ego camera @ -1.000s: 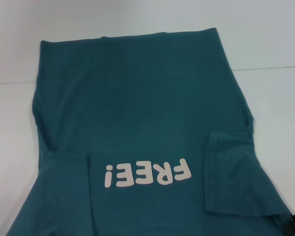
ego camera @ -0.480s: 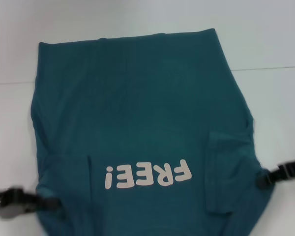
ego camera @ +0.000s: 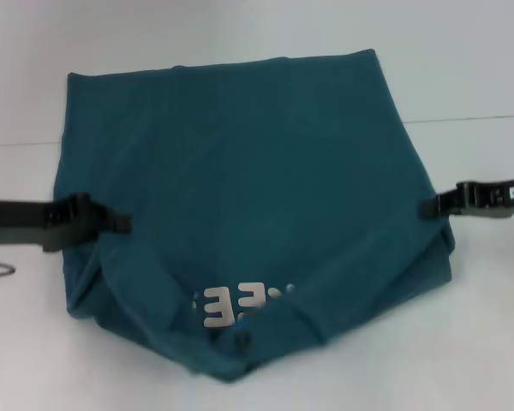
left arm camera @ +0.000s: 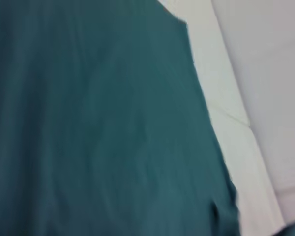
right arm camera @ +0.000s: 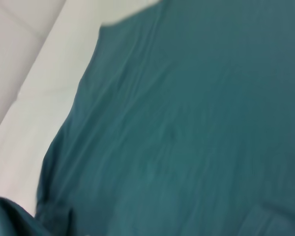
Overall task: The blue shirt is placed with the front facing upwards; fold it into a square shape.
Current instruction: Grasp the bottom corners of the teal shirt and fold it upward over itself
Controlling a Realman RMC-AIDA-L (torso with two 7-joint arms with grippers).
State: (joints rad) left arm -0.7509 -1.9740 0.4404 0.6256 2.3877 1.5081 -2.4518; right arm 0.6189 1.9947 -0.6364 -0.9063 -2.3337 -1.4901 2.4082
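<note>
The blue shirt (ego camera: pixel 248 171) lies on the white tabletop (ego camera: pixel 463 60), occupying the centre of the head view. Its near portion is raised and bunched, forming a rounded fold along the near edge. The cream lettering (ego camera: pixel 240 304) beneath that fold is partly covered and only partly legible.

The left tool (ego camera: pixel 120 224) is at the shirt's left edge, at mid-height of the garment, and appears closed on a pinch of fabric; the contact point is small, so this reading is tentative. The right tool (ego camera: pixel 428 207) is at the shirt's right edge, roughly level with the left tool, and likewise appears to grip the cloth.

The left wrist view shows teal fabric (left arm camera: pixel 98 123) beside a strip of tabletop. The right wrist view shows the same fabric (right arm camera: pixel 196 123), lightly wrinkled, with the tabletop at one side.
</note>
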